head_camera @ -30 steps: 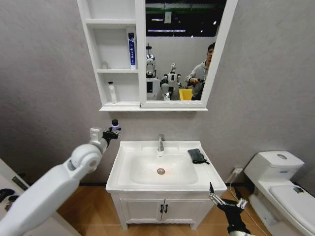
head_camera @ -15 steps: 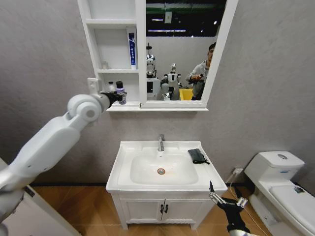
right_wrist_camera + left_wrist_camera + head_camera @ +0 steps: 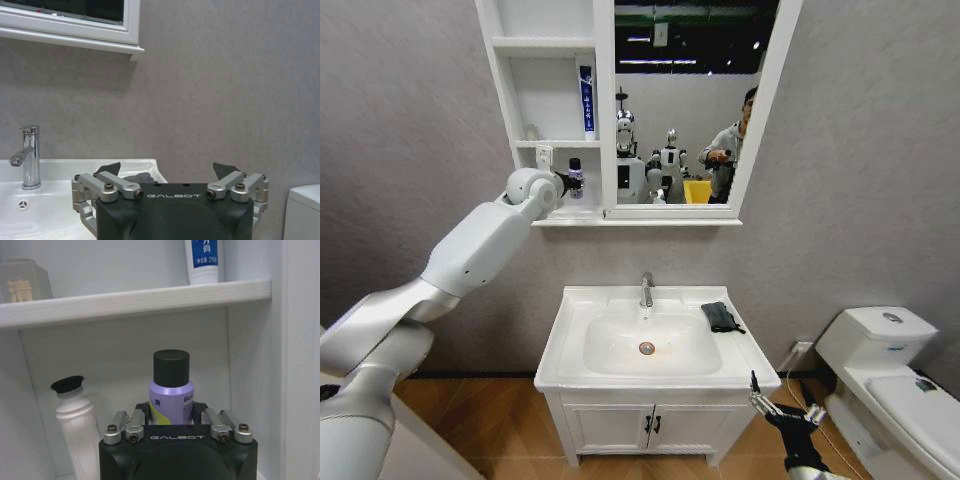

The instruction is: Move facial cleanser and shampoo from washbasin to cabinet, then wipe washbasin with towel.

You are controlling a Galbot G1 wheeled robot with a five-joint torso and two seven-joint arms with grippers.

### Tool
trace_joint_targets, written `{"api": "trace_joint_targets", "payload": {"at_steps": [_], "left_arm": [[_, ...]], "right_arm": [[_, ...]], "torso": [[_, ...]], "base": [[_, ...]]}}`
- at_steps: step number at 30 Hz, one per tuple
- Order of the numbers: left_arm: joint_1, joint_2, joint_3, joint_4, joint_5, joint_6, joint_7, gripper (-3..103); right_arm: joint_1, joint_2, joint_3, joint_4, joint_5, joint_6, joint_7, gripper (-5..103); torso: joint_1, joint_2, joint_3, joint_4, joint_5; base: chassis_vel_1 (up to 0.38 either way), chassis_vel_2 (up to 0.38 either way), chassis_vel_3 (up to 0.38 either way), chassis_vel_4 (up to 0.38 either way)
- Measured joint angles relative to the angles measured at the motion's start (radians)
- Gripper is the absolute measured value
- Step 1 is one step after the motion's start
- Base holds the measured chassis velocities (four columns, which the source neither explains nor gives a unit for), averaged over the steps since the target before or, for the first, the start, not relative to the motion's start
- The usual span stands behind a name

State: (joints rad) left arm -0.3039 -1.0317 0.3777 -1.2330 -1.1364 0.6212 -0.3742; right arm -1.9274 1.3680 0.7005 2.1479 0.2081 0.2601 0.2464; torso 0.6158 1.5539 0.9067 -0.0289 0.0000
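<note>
A: Where are we holding the bottle, relative to the cabinet (image 3: 603, 110)?

B: Our left claw (image 3: 172, 416) is gripping a purple bottle with a black cap (image 3: 171, 389), closed on its lower body. We are reaching it into the cabinet's lowest open shelf, beside the mirror frame. We are keeping it upright, probably so it can stand on the shelf floor once released.

A: Is anything already inside the cabinet there?

B: Yes. A white bottle with a dark top (image 3: 76, 417) is standing on that same cabinet shelf, just beside the one we are carrying, not touching it as far as we can tell. On the cabinet shelf above, a white and blue tube (image 3: 204, 261) is standing.

A: And below the cabinet?

B: The washbasin (image 3: 655, 345) is sitting directly under the cabinet, and the dark towel (image 3: 722, 317) is lying folded on its rim, on the side under the mirror, untouched. We judge the wiping step is not yet begun.

A: Our other arm?

B: Our right claw (image 3: 174, 181) is waiting low, well below the cabinet, by the washbasin's front corner, fingers spread wide and holding nothing.
</note>
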Motion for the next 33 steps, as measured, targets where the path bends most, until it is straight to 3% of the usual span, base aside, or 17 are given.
{"api": "trace_joint_targets", "payload": {"at_steps": [15,22,28,32,33], "left_arm": [[0.011,-0.034,-0.002,0.071,-0.009,0.016,0.022,43],[0.018,-0.049,-0.007,0.115,0.03,0.001,0.051,40],[0.031,-0.05,-0.008,0.13,0.06,-0.029,0.092,58],[0.056,-0.028,-0.015,0.087,0.063,-0.046,0.094,80],[0.056,-0.028,-0.015,0.087,0.063,-0.046,0.094,80]], "right_arm": [[0.012,-0.005,0.008,-0.029,0.015,0.003,0.001,100],[0.013,-0.006,0.017,-0.037,0.017,0.01,0.002,100],[0.012,-0.004,0.023,-0.044,0.015,0.015,0.008,100],[0.009,-0.001,0.022,-0.05,0.008,0.023,0.008,100],[0.009,-0.001,0.022,-0.05,0.008,0.023,0.008,100]], "torso": [[0.0,0.0,0.0,-0.0002,0.0],[0.0,0.0,0.0,-0.0002,0.0],[0.0,0.0,0.0,-0.0001,0.0],[0.0,0.0,0.0,-0.0001,-0.0001],[0.0,0.0,0.0,-0.0001,-0.0001]], "base": [[0.0,0.0,0.0,0.0],[0.0,0.0,0.0,0.0],[0.0,0.0,0.0,0.0],[0.0,0.0,0.0,0.0],[0.0,0.0,0.0,0.0]]}}
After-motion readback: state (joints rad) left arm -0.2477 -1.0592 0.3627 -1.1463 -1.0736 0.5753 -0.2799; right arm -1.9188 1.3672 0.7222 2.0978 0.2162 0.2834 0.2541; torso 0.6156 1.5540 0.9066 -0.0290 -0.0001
